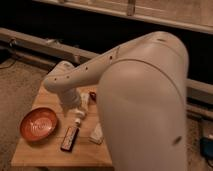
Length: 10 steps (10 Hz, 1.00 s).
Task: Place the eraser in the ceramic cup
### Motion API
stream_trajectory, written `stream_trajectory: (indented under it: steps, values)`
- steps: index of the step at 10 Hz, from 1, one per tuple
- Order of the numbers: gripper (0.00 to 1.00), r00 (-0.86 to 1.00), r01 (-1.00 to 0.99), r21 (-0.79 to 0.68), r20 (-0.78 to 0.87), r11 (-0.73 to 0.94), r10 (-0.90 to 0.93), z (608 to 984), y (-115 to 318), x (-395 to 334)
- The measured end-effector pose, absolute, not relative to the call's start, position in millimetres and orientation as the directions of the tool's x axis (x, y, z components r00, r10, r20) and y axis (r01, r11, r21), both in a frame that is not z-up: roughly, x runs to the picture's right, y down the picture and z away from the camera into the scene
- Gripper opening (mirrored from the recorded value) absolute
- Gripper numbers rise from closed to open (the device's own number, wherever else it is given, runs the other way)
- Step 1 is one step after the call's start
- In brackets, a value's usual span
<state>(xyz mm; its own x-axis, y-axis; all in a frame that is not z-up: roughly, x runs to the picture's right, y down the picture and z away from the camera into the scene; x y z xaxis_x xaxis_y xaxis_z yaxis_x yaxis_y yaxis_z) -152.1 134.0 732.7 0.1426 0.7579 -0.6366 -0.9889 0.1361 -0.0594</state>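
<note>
Eraser (70, 138) lies flat on the wooden desk (45, 156), near the front edge, its long side running roughly front to back, with the far end leaning a little to the right. Its face is dark with an orange-red patch, and nothing touches it. To its left, set apart from it, sits the wide orange-red bowl (38, 124), upright. To its right, near but not touching, lies the pale block (96, 134), partly cut off by the arm. Behind the eraser the white bottle (83, 100) lies on its side, one end pointing toward the eraser. The white arm (145, 100) fills the right half of the view. It reaches leftward over the desk, bends above the far left part and turns downward. The gripper (75, 114) hangs at the arm's end, well above the bottle, behind the eraser and clear of it. The jaws stand wide, with nothing seen held between them. A small red thing (93, 95) shows at the arm's edge, just right of the bottle. The cup cannot be picked out, as the arm hides the desk's right side. The desk stands on a speckled floor (15, 85), and a pale rail (45, 42) runs along the dark background behind it.
</note>
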Motion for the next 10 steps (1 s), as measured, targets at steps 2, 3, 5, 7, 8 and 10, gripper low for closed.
stream_trajectory:
  steps: [2, 3, 5, 7, 8, 10]
  values:
    - [0.7, 0.145, -0.989, -0.071, -0.681, 0.133, 0.718, 749.1, 152.8, -159.4]
    - [0.7, 0.148, -0.988, -0.078, -0.708, 0.132, 0.691, 756.4, 161.1, -162.5]
    - [0.7, 0.151, -0.988, -0.092, -0.739, 0.123, 0.657, 764.2, 170.6, -165.7]
    - [0.7, 0.152, -0.988, -0.11, -0.764, 0.105, 0.627, 770.4, 179.7, -170.4]
    - [0.7, 0.152, -0.988, -0.119, -0.773, 0.094, 0.616, 773.0, 183.6, -172.4]
    - [0.7, 0.15, -0.988, -0.138, -0.79, 0.066, 0.595, 778.0, 192.0, -172.6]
